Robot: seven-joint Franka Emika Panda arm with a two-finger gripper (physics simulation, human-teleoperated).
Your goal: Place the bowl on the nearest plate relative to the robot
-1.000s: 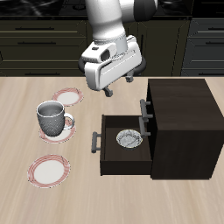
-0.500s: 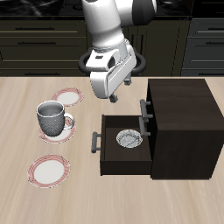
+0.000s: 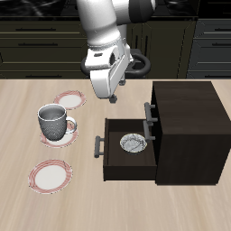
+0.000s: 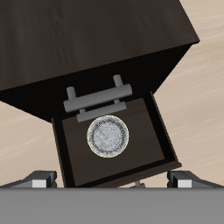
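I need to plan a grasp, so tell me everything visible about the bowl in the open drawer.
The bowl is small, round and shallow, white with a grey-blue speckled inside, and looks ceramic. It sits upright and empty on the floor of the pulled-out drawer of the dark cabinet, roughly centred and clear of the drawer walls. Nothing else touches it. The pincer hangs above and farther back, not in contact; the wrist view looks straight down on it.

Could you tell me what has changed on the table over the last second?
Only the arm moved: the gripper turned and lifted slightly above the open drawer, taking hold of nothing. The bowl stayed in the drawer; the mug and all three plates stayed put.
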